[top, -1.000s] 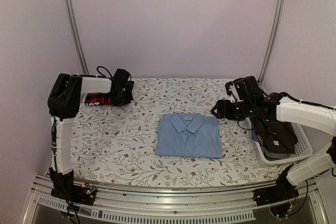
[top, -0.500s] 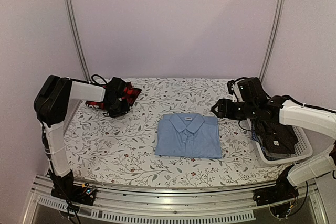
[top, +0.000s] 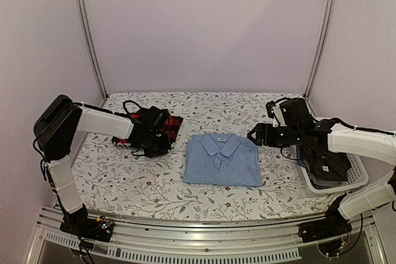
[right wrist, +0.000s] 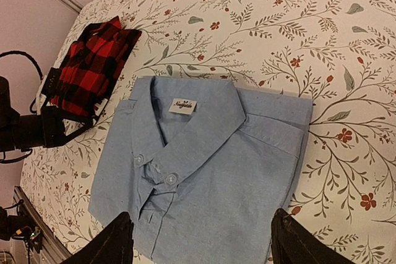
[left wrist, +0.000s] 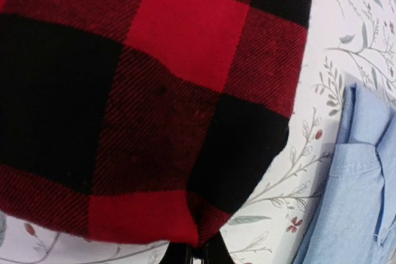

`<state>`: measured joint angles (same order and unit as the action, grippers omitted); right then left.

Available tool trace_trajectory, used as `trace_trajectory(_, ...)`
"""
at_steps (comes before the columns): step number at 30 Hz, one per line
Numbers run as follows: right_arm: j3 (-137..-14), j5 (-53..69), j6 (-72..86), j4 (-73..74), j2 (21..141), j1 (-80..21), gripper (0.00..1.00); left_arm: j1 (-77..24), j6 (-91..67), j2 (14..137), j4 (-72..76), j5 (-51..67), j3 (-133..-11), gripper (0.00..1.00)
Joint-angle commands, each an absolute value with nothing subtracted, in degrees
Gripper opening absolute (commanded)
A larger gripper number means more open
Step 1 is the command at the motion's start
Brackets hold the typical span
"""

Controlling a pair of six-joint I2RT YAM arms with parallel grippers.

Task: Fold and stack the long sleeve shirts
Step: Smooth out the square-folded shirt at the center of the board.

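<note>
A folded light blue shirt (top: 223,160) lies in the middle of the table, collar to the far side; it also shows in the right wrist view (right wrist: 204,177) and at the right edge of the left wrist view (left wrist: 362,202). My left gripper (top: 162,141) is shut on a folded red-and-black plaid shirt (top: 162,123), which fills the left wrist view (left wrist: 148,91), just left of the blue shirt. My right gripper (top: 255,133) is open and empty above the blue shirt's far right corner. Dark shirts (top: 325,162) lie in the basket.
A white plastic basket (top: 357,180) stands at the table's right edge under my right arm. The flowered tablecloth (top: 124,177) covers the table. Metal posts stand at the back corners.
My left gripper has pulled the plaid shirt from the far left corner to the right, close to the blue shirt. My right gripper has barely moved.
</note>
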<state>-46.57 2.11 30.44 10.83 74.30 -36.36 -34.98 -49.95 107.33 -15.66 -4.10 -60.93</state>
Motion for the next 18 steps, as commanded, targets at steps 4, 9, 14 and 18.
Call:
trace_trajectory(4,-44.8,4.9,30.2,8.2,74.9,-36.7,0.75,-39.6,-53.5,108.7,-16.2,-2.0,-64.5,0.02)
trace_trajectory(9,-44.1,4.7,30.1,8.5,76.0,-36.7,0.75,-40.8,-53.1,109.7,-16.3,-0.5,-66.2,0.13)
trace_trajectory(14,-44.0,4.7,30.4,8.6,77.4,-36.7,0.75,-41.9,-50.7,109.3,-17.3,2.3,-68.0,0.23)
trace_trajectory(18,-44.4,4.0,30.7,9.6,78.8,-36.6,0.75,-42.9,-49.2,106.8,-17.9,3.2,-67.5,0.27)
